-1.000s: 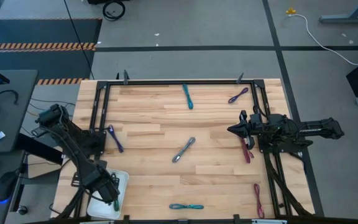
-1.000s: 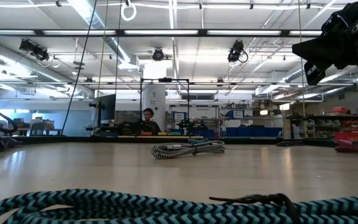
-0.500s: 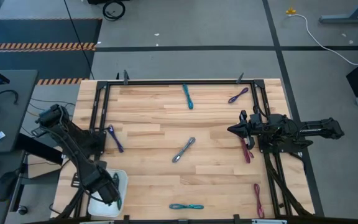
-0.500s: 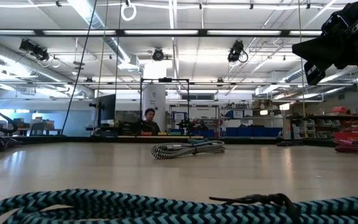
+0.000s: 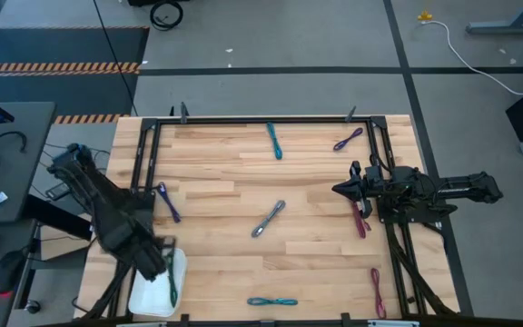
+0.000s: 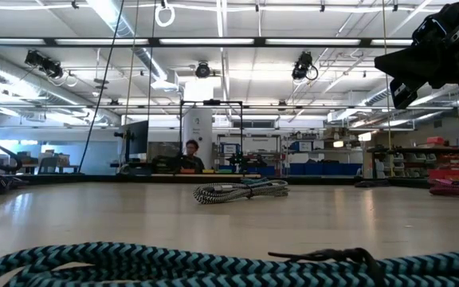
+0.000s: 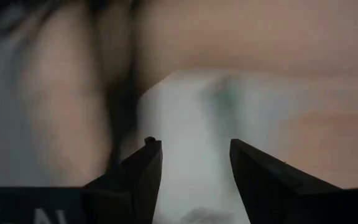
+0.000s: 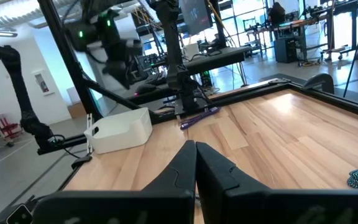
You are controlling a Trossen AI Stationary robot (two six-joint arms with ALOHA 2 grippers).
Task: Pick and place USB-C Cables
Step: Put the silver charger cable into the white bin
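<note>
End effector (image 7: 194, 171) open above tray (image 7: 185, 118)

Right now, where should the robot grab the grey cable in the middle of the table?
Probably at the middle of the grey cable, coming straight down from above. It lies flat and slanted on the wooden table, so the gripper should turn to close across its thin width.

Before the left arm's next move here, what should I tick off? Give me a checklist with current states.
1. Thin green cable bundle lies in the white plastic tray: ok.
2. Left gripper open, nothing between its fingers: ok.
3. Left gripper clear of the tray's walls: ok.
4. Right gripper shut, over the right side of the wooden table: ok.
5. All cables in the tray: not ok; grey braided cable bundle lies mid-table.
</note>
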